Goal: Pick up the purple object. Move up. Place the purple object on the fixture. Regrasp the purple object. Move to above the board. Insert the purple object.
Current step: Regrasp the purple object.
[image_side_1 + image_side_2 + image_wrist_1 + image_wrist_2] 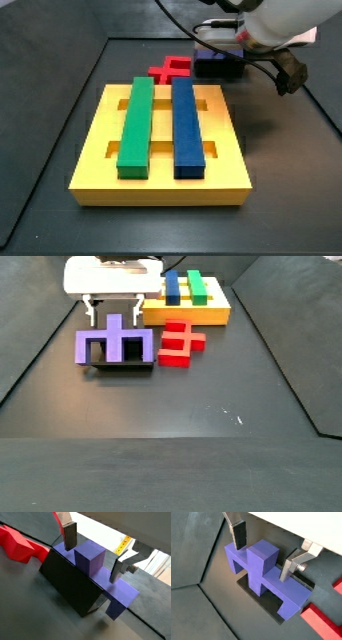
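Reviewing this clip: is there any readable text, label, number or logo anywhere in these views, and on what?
None is readable.
A yellow strip behind the gripper in a wrist view bears dark marks, too small to read.
The purple object, fixture and board carry no lettering.

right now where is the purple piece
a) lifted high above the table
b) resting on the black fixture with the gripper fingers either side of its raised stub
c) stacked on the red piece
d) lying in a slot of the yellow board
b: the purple piece sits on the black fixture, and the gripper straddles its raised stub with gaps on both sides, beside the red piece.
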